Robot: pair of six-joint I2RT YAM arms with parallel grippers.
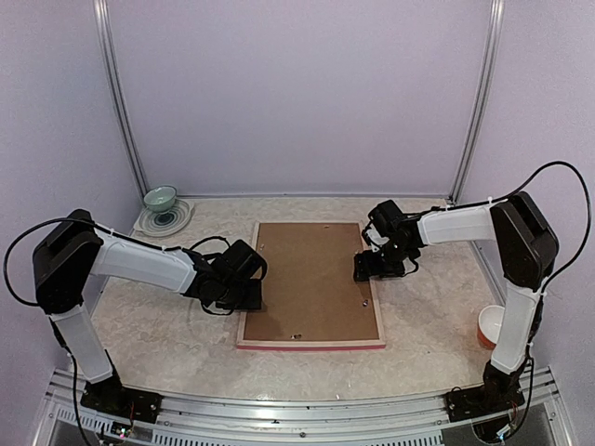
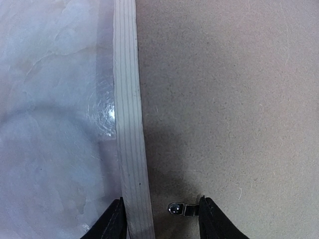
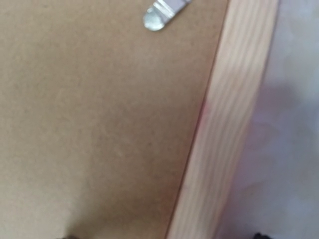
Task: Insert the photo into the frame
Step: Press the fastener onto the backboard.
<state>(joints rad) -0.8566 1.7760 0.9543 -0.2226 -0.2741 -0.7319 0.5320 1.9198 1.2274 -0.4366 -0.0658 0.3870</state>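
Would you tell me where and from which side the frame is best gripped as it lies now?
I'd take the frame by its left long rail, coming straight down from above. It lies flat, back up, with the backing board filling it, so probably only the narrow rail offers an edge to pinch. The open left claw straddles that rail.

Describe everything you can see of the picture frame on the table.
The frame lies flat, face down, on the table: narrow pale wood rails, pink front edge showing along the near side. A brown backing board fills it, metal tabs at its rim. The left end effector straddles its left rail, jaws open.
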